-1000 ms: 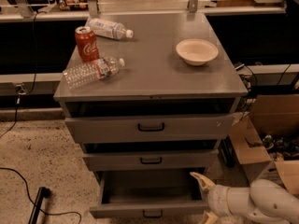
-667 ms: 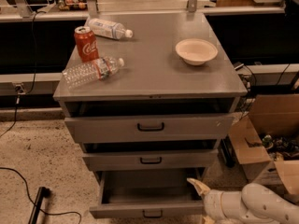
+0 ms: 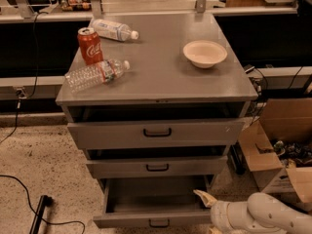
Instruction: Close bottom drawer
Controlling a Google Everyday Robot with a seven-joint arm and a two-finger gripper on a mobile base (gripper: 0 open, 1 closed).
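Note:
The bottom drawer [image 3: 126, 220] is the lowest of the grey cabinet's three. It is pulled far out, its empty inside shows, and its small black bar handle [image 3: 159, 223] sits at the frame's lower edge. My gripper [image 3: 204, 198] is at the bottom right, on a pale white arm. It reaches over the drawer's front right corner, just above the drawer front. It holds nothing that I can see.
The top drawer [image 3: 156, 132] and middle drawer [image 3: 156, 167] stand slightly ajar. On the cabinet top lie a red cola can [image 3: 90, 46], two plastic bottles [image 3: 96, 74] [image 3: 113, 30] and a white bowl [image 3: 204, 53]. An open cardboard box [image 3: 280, 145] stands right. A black cable and a black object [image 3: 39, 213] lie on the floor at left.
My gripper and arm have moved down, closer to the bottom drawer's front right corner. The drawer has not visibly moved.

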